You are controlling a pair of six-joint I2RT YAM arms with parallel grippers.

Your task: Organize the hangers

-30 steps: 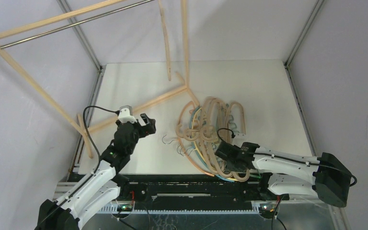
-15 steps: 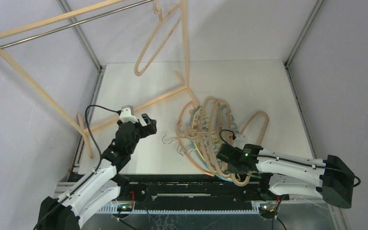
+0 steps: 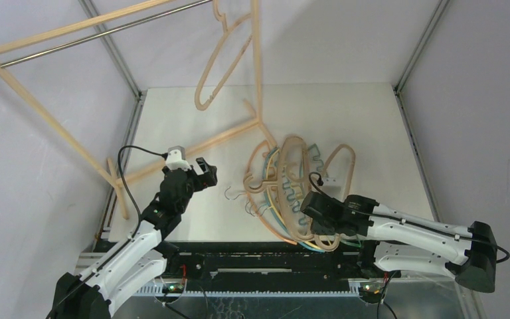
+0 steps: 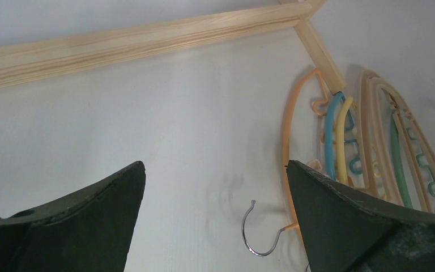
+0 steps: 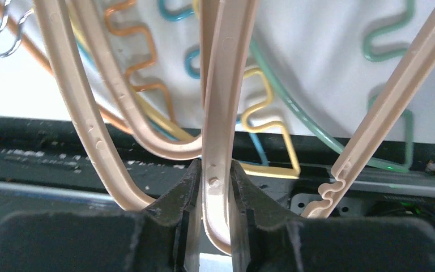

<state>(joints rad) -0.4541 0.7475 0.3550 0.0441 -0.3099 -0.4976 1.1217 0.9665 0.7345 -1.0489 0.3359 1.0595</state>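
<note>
On the left of the surface, the left end effector hovers with its jaws apart, beside the rack. Far centre, one hanger hangs at the rail. Right of centre lie piled hangers. At their near edge the right end effector is clamped on a wood hanger.

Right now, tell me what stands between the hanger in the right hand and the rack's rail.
The right hand grips a wooden hanger nested among the other hangers; the rack's upright post and a hung hanger stand before the rail.
</note>
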